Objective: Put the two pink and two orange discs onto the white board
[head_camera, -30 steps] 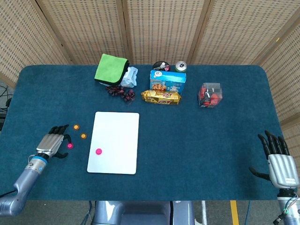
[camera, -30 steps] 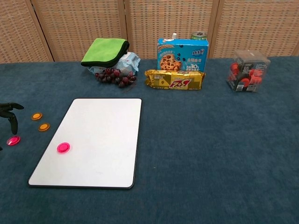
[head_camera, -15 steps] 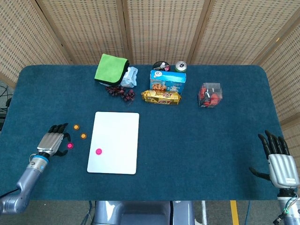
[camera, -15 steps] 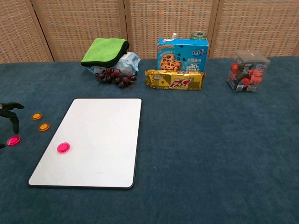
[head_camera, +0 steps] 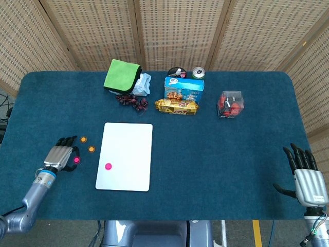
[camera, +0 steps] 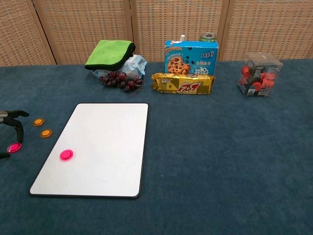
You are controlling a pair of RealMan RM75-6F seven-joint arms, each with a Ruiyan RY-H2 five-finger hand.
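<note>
One pink disc [head_camera: 108,166] already lies on the white board [head_camera: 128,144] near its left edge; the second pink disc [head_camera: 76,160] and two orange discs [head_camera: 87,144] wait on the table [head_camera: 216,154] beside it. The left hand [head_camera: 60,155], fingers spread and empty, rests on the table with its fingers around that pink disc, apparently poised to pick it, having drifted slightly toward the table's near edge. The right hand [head_camera: 307,177] is held open above the near right corner.

This looks like a robot test room rather than a home: a table [head_camera: 247,154] covered in dark blue felt stands before woven folding screens [head_camera: 175,31] that shut off the background. A bare grey floor [head_camera: 241,234] with what seems to be a yellow stripe [head_camera: 255,231] shows under the front edge, suggesting a lab or workshop
</note>
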